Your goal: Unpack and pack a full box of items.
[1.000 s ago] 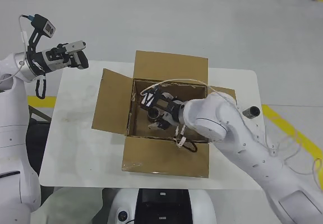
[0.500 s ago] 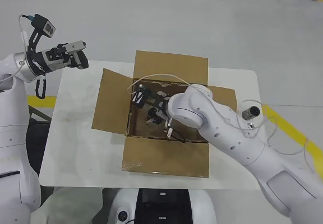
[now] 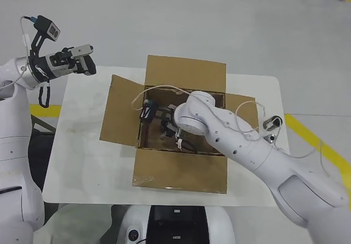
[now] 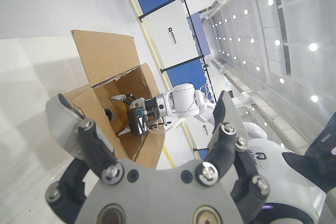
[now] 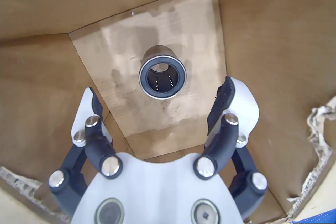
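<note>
The right hand [image 5: 159, 88] was held wide open and empty inside the cardboard box [image 3: 181, 171] at the middle of the desk [image 3: 84, 152], directly over the metal bearing [image 5: 162, 78], which stood on end mid-floor. A clean pick would best be made with the fingers lowered evenly either side of the sleeve, kept off the box walls, and closed squarely before lifting. The left hand [image 3: 89, 60] was held open, empty, off the desk's far left corner.
</note>
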Available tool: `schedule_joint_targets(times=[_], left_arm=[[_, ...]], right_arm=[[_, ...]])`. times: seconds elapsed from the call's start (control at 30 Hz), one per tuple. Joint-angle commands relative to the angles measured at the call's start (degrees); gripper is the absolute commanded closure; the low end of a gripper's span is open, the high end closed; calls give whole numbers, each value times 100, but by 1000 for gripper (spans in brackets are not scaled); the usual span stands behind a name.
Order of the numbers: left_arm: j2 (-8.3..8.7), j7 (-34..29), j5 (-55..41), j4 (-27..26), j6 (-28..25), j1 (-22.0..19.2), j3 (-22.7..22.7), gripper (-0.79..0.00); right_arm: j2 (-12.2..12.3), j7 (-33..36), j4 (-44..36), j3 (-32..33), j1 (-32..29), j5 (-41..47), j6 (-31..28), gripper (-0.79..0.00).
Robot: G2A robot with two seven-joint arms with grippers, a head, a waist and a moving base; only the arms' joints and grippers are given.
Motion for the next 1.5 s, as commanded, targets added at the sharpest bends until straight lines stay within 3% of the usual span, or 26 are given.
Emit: schedule_joint_targets(times=[0.0,0.47,0.57,0.67,0.73,0.83,0.9,0.97,1.0,1.2,1.47], left_arm=[[0,0,0,0,0,0,0,-785],[0,0,0,0,0,0,0,-785],[0,0,0,0,0,0,0,-785],[0,0,0,0,0,0,0,-785],[0,0,0,0,0,0,0,-785],[0,0,0,0,0,0,0,-785],[0,0,0,0,0,0,0,-785],[0,0,0,0,0,0,0,-785],[0,0,0,0,0,0,0,-785],[0,0,0,0,0,0,0,-785],[0,0,0,0,0,0,0,-785]], right_arm=[[-72,4,145,-68,56,29,-60,-785],[-442,-87,1067,-190,313,490,-663,-782],[-490,-132,1199,-182,337,547,-737,-683],[-531,-155,1325,-178,357,575,-805,-483],[-557,-176,1407,-174,366,588,-831,-397],[-593,-200,1510,-166,380,604,-858,-385],[-615,-201,1560,-161,388,612,-878,-332],[-629,-176,1589,-145,401,625,-901,-185],[-631,-155,1591,-126,405,646,-906,-12],[-558,-8,1342,95,390,783,-966,0],[-231,352,207,625,64,569,-690,0]])
